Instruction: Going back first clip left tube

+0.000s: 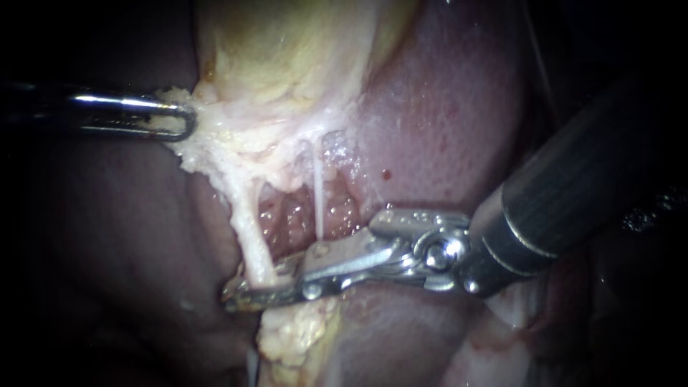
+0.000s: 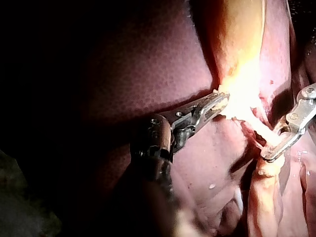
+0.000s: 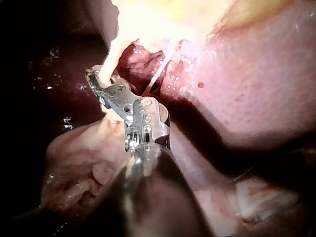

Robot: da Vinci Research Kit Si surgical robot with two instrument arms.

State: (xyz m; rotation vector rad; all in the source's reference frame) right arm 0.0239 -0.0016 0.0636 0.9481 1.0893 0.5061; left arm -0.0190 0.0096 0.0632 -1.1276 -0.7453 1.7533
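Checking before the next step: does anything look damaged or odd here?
Nothing alarming. A small dark red spot sits on the liver, right of the thin strand. The right instrument grips the left tube.

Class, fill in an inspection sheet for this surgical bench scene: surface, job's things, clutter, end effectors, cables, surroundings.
Surface: liver, with the gallbladder against it.
Job's things: left tube, pale and stretched; no clip can be made out on it.
Clutter: thin pale strand beside the left tube.
End effectors: left instrument, jaws shut on pale tissue at the gallbladder's edge; right instrument, tip at the left tube's lower end.
Cables: nothing seen.
Surroundings: dark, nothing seen.
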